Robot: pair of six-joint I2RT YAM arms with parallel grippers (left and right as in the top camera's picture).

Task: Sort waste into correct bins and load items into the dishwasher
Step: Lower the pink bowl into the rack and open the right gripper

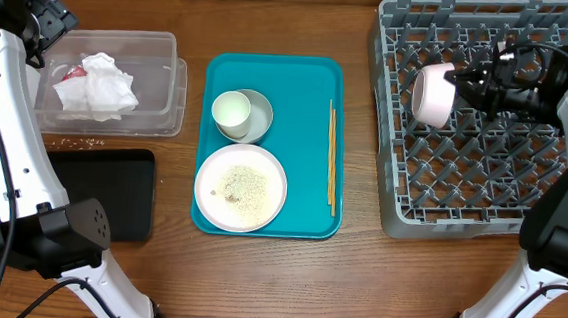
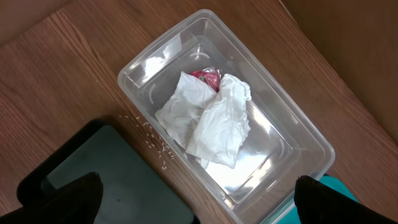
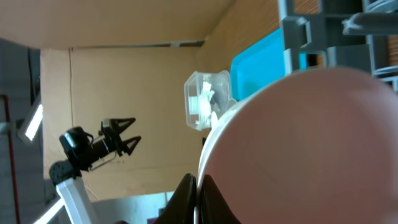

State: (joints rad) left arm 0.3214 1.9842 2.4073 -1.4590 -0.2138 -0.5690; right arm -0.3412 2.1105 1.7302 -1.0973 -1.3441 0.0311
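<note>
My right gripper (image 1: pixel 456 86) is shut on the rim of the small pinkish-white bowl (image 1: pixel 432 94) and holds it on edge over the grey dishwasher rack (image 1: pixel 392 187). In the right wrist view both fingers (image 3: pixel 186 199) pinch the bowl (image 3: pixel 311 143) rim. My left gripper (image 1: pixel 52 33) hangs open and empty above the clear tub (image 1: pixel 173 91). Crumpled napkins (image 2: pixel 208 121) and a red wrapper (image 2: pixel 208 76) lie in that tub (image 2: pixel 298 130). The white plate (image 1: pixel 263 168) carries rice. The white cup (image 1: pixel 231 111) sits in the grey bowl (image 1: pixel 259 109).
Plate, cup and bowl rest on a teal tray (image 1: pixel 309 81), with chopsticks (image 1: pixel 332 157) along its right side. The black tray (image 1: pixel 101 191) lies in front of the tub. Loose rice grains (image 2: pixel 152 140) are scattered on the wood between them.
</note>
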